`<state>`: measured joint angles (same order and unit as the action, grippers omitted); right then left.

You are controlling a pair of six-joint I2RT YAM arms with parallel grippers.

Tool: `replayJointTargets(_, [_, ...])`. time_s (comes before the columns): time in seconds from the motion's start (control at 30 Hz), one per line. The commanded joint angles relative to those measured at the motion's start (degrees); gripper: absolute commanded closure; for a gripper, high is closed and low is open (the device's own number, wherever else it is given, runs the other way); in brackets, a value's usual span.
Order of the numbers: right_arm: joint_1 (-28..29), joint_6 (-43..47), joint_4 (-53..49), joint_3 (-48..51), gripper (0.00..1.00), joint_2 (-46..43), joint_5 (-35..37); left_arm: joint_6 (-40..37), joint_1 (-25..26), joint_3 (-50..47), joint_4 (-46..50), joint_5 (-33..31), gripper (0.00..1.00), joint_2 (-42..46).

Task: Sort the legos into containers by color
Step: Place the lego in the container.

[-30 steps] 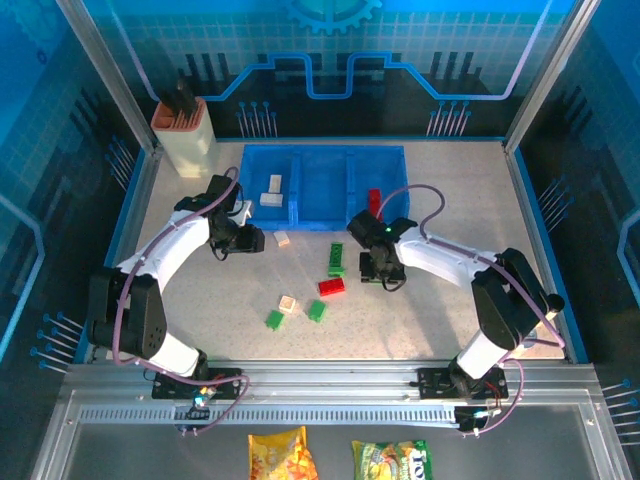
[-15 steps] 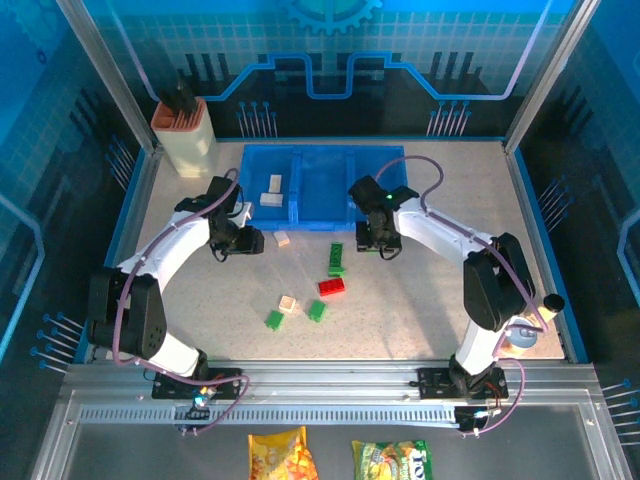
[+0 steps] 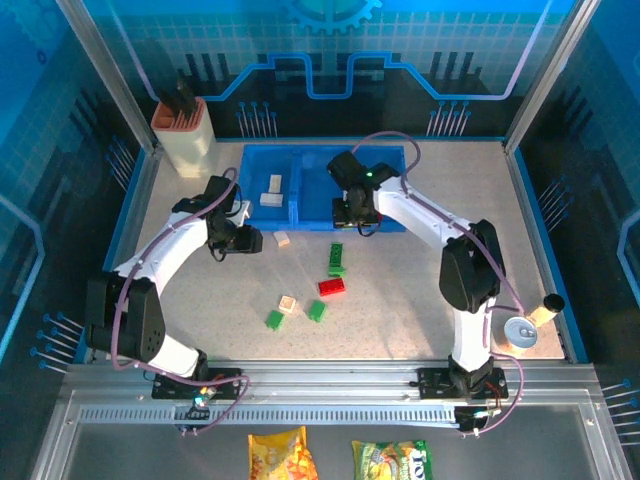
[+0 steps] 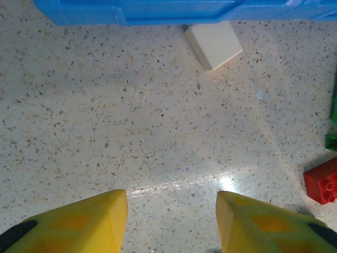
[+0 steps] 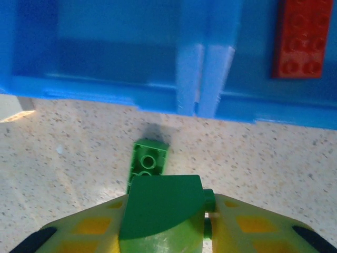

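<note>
The containers point(image 3: 322, 158) are three joined blue bins at the back centre, with two cream legos point(image 3: 272, 190) in the left one. My right gripper point(image 3: 352, 214) is shut on a green lego point(image 5: 162, 211) and hovers at the tray's near edge point(image 5: 131, 89), by the divider between the middle and right bins. A red lego point(image 5: 299, 38) lies in the right bin. Below the held piece a green lego point(image 5: 149, 160) lies on the table. My left gripper point(image 4: 171, 197) stands open over bare table, short of a cream lego point(image 4: 213, 45) by the tray.
Loose on the table are a red lego point(image 3: 331, 286), two cream ones point(image 3: 288, 304) and several green ones point(image 3: 274, 319) point(image 3: 316, 310). A beige holder with an orange rim point(image 3: 185, 135) stands back left. A small cup point(image 3: 521, 329) sits near the right arm's base.
My right gripper has carried the green lego from the table's middle up and left to the tray's near edge. The left arm has not moved.
</note>
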<state>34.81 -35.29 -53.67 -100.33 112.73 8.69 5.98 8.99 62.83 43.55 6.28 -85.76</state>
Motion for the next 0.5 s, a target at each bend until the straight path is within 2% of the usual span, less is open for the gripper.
replayJointTargets(0.0, [1.44, -0.10, -1.88, -4.88, 0.61, 3.64, -0.64, -0.74, -0.64, -0.25, 0.13, -0.01, 0.51, 1.56])
replayJointTargets(0.47, [2.37, -2.33, -3.05, -23.48, 0.60, 19.88, 1.57, -0.52, -0.64, -0.60, -0.21, -0.13, 0.51, 2.81])
